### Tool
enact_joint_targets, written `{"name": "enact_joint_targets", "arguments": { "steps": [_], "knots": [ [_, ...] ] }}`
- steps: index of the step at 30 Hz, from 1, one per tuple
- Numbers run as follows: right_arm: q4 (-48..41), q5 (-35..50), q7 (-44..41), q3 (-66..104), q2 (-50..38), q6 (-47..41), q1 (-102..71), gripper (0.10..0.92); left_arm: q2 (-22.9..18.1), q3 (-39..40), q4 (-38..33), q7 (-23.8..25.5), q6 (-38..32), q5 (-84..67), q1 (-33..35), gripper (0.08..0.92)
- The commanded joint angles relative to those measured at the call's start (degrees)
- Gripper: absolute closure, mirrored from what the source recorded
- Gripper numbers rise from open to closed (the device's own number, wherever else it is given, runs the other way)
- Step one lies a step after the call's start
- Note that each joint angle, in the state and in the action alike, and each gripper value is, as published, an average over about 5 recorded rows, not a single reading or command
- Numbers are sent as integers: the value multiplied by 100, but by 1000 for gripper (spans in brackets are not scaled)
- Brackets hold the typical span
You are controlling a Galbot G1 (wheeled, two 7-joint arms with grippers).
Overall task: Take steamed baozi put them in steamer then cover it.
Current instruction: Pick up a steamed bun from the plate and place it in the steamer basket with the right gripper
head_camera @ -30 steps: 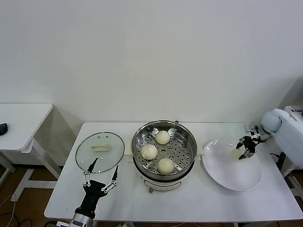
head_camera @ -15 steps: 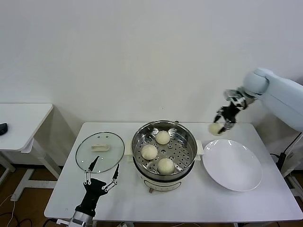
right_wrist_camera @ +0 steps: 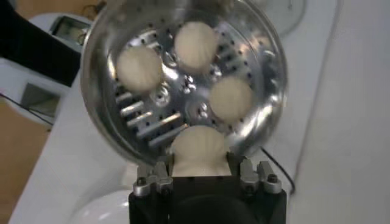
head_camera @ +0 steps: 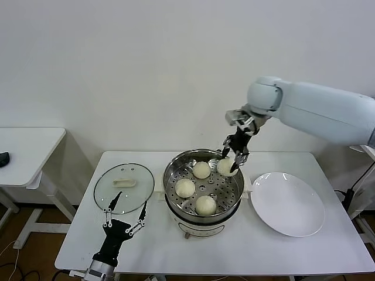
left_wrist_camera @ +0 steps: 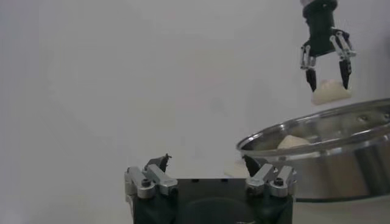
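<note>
The table [head_camera: 328,257] was white and carried all the items inspected. The right arm [head_camera: 322,111] reached in from the robot's right, extended over the table toward the steamer.

The steamer [head_camera: 203,182] stood at the middle of the table, a shiny steel pot on a white base, with a perforated tray inside. To its right, just beside the base, lay a white plate [head_camera: 288,203] with nothing on it. To the steamer's left the glass lid [head_camera: 123,188] lay flat on the table, its cream handle facing up, apart from the pot.

Three buns [head_camera: 201,170] sat on the tray: one toward the back, one at the left, one toward the front. They were separate from one another. The right wrist view showed the same three buns [right_wrist_camera: 195,44] spread over the tray.

The right gripper [head_camera: 229,159] hung above the rear right part of the steamer, fingers pointing down and closed on a fourth bun [head_camera: 225,167]. That bun was held at about rim level, clear of the tray. The left wrist view confirmed the bun [left_wrist_camera: 331,92] pinched between the fingers above the rim.

The left gripper [head_camera: 124,218] was held up over the front left of the table, just in front of the lid, its fingers spread wide and holding nothing.
</note>
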Motion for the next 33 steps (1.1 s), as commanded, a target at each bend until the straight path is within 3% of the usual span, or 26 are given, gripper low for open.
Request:
{"name": "enact_joint_targets", "arguments": {
  "steps": [1,25,33],
  "knots": [
    [409,162,191,-644,417,-197,135,406,-11,-17,-2,-6,2,-10,2,177],
    [38,-579,308,-588,619,-151,-441,400,-13,-72,38,-16,-4,-41,4,177],
    [136,-481,489,-175,450,-152,-559,240,-10,-73,34,-17,22,-44,-10,177]
  ]
}}
